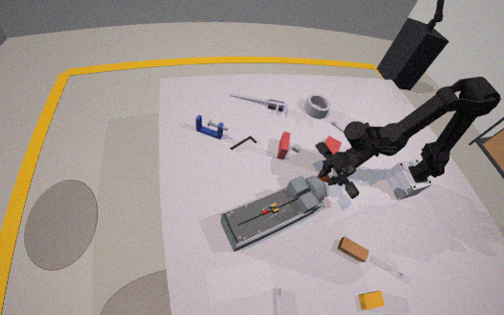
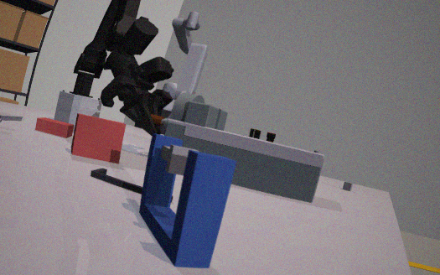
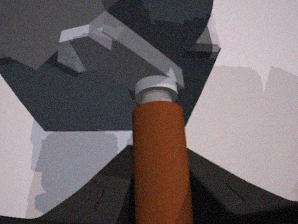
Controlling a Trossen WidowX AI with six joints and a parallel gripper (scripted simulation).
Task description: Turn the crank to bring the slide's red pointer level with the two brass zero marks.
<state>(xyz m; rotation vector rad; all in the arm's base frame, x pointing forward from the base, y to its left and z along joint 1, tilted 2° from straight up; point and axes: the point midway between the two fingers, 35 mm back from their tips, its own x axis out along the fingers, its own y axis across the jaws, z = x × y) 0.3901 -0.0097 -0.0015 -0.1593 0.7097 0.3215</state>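
The orange handle [image 1: 324,178] [image 2: 157,119] [image 3: 160,160] is pinched by the jaws [image 1: 325,179] [image 2: 157,123], just beside the crank end of the machine [image 1: 260,220] [image 2: 275,168] [image 3: 90,105], which is set at the centre of the top frame. There, the red pointer [image 1: 265,211] is seen near the brass marks [image 1: 274,207], to their left. On the bench [image 1: 198,278] [image 2: 38,210], the blue clamp [image 1: 209,132] [image 2: 202,205] is seen at upper left, the brown block [image 1: 353,249] at lower right.

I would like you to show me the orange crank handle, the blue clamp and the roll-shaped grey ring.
orange crank handle [image 1: 324,178] [image 2: 157,120] [image 3: 160,160]: top, exterior, wrist; grip
blue clamp [image 1: 209,132] [image 2: 205,210]: top, exterior; frame
grey ring [image 1: 314,111]: top; outer wall
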